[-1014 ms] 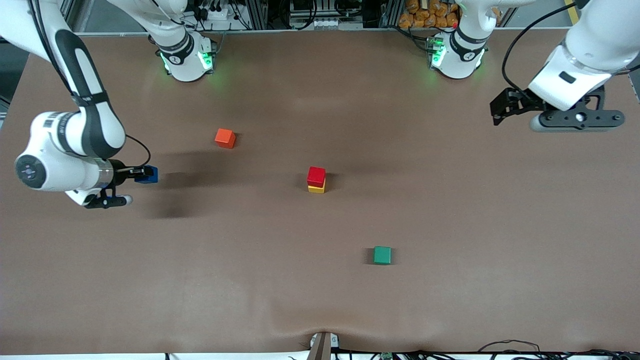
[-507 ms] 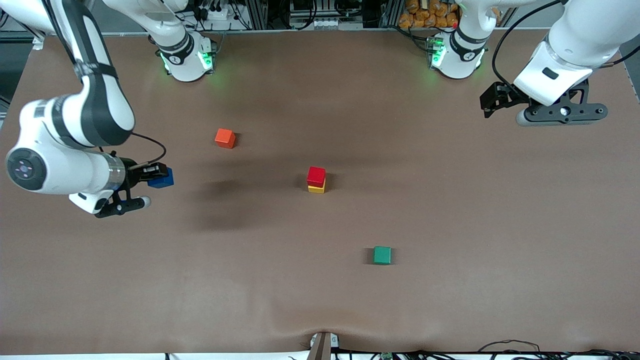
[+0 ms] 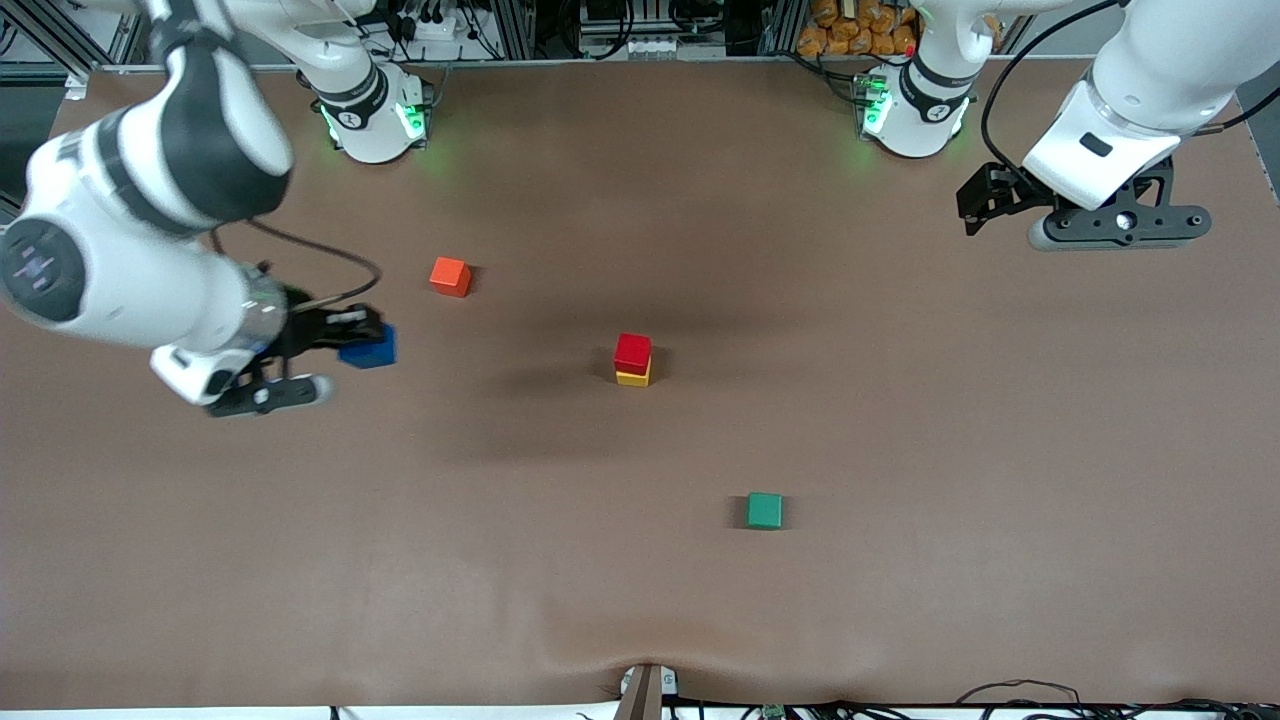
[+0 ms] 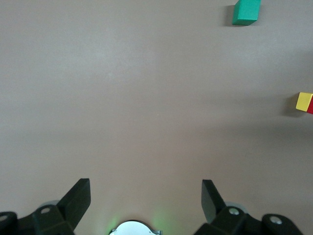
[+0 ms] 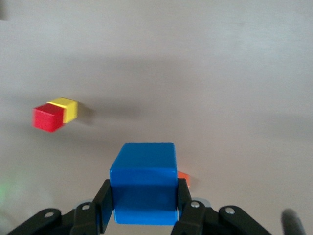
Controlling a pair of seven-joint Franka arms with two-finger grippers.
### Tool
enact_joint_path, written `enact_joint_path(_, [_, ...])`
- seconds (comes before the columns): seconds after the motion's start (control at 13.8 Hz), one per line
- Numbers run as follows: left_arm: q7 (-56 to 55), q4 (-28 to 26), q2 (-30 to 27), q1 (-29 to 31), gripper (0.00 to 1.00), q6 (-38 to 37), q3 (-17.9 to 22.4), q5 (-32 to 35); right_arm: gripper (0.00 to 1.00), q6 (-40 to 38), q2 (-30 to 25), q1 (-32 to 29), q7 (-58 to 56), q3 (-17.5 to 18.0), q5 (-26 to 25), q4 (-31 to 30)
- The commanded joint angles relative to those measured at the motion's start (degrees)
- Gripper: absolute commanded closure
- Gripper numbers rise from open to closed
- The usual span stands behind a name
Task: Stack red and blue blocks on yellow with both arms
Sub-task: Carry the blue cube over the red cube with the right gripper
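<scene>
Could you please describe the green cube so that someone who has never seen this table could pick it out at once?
Start at the brown table and find the small stack in its middle, a crimson red cube on a bright yellow cube. The small matte green cube lies alone, nearer to the front camera than that stack and slightly toward the left arm's end. It is the only green block.
</scene>
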Motion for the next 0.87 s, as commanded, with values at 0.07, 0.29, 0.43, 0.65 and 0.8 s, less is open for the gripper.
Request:
enact_joint_path(0.07, [0.5, -1.4, -1.8, 0.4, 0.0, 1.4, -0.6, 0.9, 0.85, -0.6, 0.9, 8.3, 3.2, -0.8, 0.6, 6.1])
enact_joint_path(0.29, [0.8, -1.5, -1.8, 0.5, 0.0, 1.8, -0.8, 0.9, 0.87, 2.6, 4.4, 12.9, 10.2, -0.8, 0.5, 9.2])
enact_joint_path(0.43, [2.7, -1.6, -1.7, 0.6, 0.0, 1.8, -0.8, 0.9, 0.87, 4.5, 8.9, 15.9, 18.5, -0.8, 0.4, 12.9])
enact_joint_path(0.65, [4.5, -1.7, -1.8, 0.8, 0.0, 1.8, -0.6, 0.8, 0.87, 5.5, 13.9, 19.2, 21.2, -1.0, 0.1, 16.5])
enact_joint_path(0.8, [4.6, -1.9, -2.1, 0.8, 0.0, 1.8, -0.4, 0.6, 0.87, 7.5, 15.5, 21.8, 21.8, -1.3, -0.9, 16.4])
